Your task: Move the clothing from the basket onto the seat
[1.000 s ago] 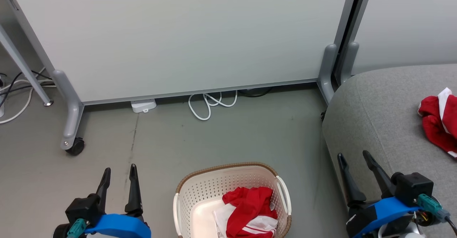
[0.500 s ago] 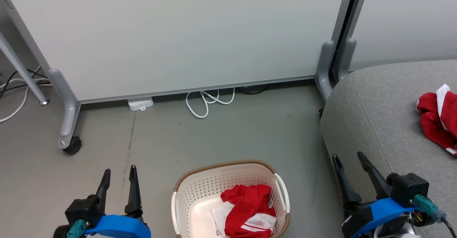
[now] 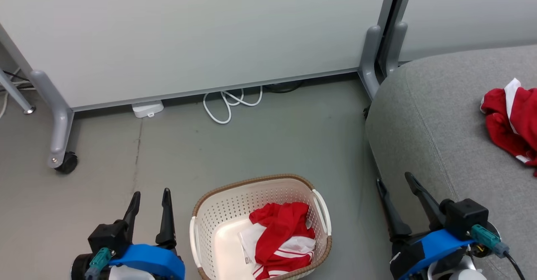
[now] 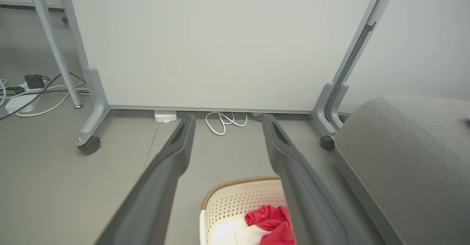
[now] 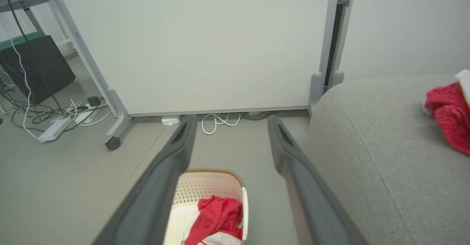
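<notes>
The basket (image 3: 251, 180) stands on the grey floor (image 3: 260, 145) at the lower middle of the head view; one red garment (image 3: 277, 221) lies crumpled in its right half, white stripes showing near the bottom edge of the frame, with bare cream basket bottom to its left. The second garment (image 3: 501, 124) lies bunched on the seat (image 3: 428, 116) at the right edge of the frame (the frame cuts part of it off), well apart from the basket. The left gripper (image 3: 152, 192) sits at the lower left, just left of the basket, its two dark fingers parted with a clear gap and nothing between them; the right gripper (image 3: 393, 178) sits at the lower right, in front of the seat's left edge, fingers likewise spread and empty. In both wrist views the fingers rise from the bottom edge with open floor in the gap and the basket low in the frame. Across the upper part of the head view runs a pale partition panel (image 3: 188, 32) on grey legs; a caster (image 3: 67, 162) shows at the left, a white cable (image 3: 228, 103) lies looped on the floor under the panel's lower edge, and a small white box (image 3: 147, 108) lies just left of the loops.
</notes>
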Controlling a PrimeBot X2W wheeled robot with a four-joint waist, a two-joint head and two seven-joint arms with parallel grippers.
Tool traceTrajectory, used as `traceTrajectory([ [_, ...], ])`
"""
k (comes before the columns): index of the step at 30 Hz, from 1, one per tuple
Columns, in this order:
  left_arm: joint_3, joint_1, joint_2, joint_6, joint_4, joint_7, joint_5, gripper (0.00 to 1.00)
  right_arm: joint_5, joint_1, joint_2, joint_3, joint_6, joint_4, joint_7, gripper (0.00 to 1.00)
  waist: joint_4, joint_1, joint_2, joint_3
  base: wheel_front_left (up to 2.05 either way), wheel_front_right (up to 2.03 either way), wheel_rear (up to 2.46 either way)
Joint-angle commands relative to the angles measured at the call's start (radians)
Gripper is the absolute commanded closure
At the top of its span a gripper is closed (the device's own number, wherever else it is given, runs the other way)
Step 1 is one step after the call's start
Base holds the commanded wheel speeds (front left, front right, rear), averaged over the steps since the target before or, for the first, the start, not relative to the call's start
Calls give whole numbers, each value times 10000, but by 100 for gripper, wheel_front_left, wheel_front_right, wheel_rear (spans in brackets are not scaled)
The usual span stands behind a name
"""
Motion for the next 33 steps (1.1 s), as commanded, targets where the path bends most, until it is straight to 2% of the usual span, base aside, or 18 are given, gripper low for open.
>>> traceTrajectory([
  [1, -78, -200, -5, -44, 74, -26, 32, 0, -54, -174, -55, 94, 1, -55, -58, 0, -205, -1, 0, 261, 0, 0, 0],
  [15, -789, -1431, 0, -98, 1324, -26, 146, 0, -231, -1087, -107, 1067, 1, -71, -329, 0, -1638, -1, 0, 2227, 0, 0, 0],
  [19, -949, -2280, 39, -113, 2068, -26, 336, 0, -303, -1555, -117, 1422, 1, -165, -449, 0, -2252, -1, 0, 3291, 0, 0, 0],
  [26, -1364, -3351, 218, -103, 3069, -28, 426, 0, -222, -2010, -32, 1667, 1, -245, -728, 0, -2758, -1, 0, 4411, 0, 0, 0],
  [33, -2269, -4387, 542, -105, 4076, -26, 339, 0, -142, -2379, 73, 1899, 1, -297, -1028, 0, -3075, -1, 0, 5514, 0, 0, 0],
])
